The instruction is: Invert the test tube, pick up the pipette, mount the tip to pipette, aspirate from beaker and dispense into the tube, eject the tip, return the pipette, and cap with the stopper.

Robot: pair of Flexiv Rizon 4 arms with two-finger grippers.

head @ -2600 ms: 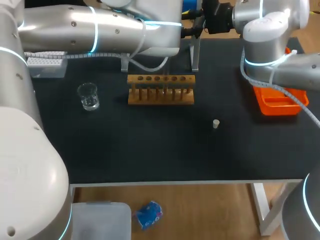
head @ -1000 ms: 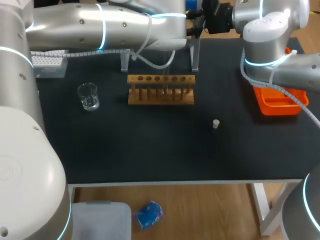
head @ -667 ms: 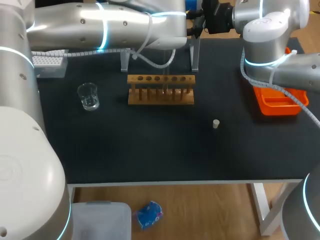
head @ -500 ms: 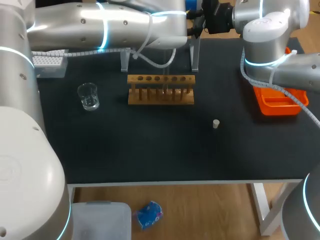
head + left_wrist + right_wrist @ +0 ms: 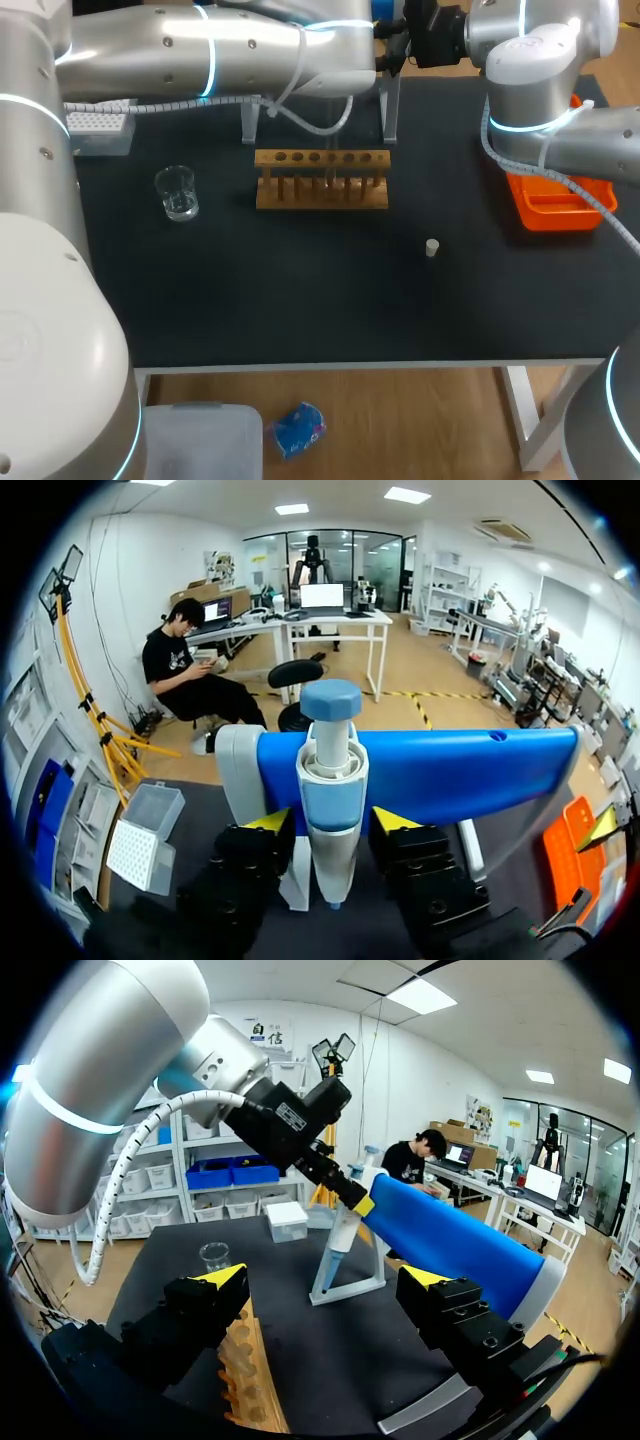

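stopper (image 5: 431, 248), small and pale, stands upright by itself on the black tabletop (image 5: 300, 300), a little right of the middle and nearer the front edge than anything else. behind it, about midway across and toward the far edge, a wooden tube rack (image 5: 321, 180) sits with its row of holes facing up. level with the rack, toward the left edge, is a clear glass beaker (image 5: 177, 193). at the right edge lies an orange tray (image 5: 555, 208), partly covered by the right arm (image 5: 530, 90) passing above it. in the far left corner is a white tip box (image 5: 95, 128). at the far edge, just behind the rack, stands a blue and white pipette stand (image 5: 390, 105). the pipette (image 5: 335, 780), with a blue handle and pale blue plunger, rests on that stand above the far edge. the left arm (image 5: 200, 50) comes in from the left and runs along the far edge to it. the left gripper (image 5: 332, 822) has its yellow-tipped fingers partly open on both sides of the pipette's neck, not gripping it. the right gripper (image 5: 325, 1278) hangs near the far edge, just right of the pipette and facing it, apart from it. its two fingers are spread wide, holding nothing; the rack shows just beside one of them in the right wrist view
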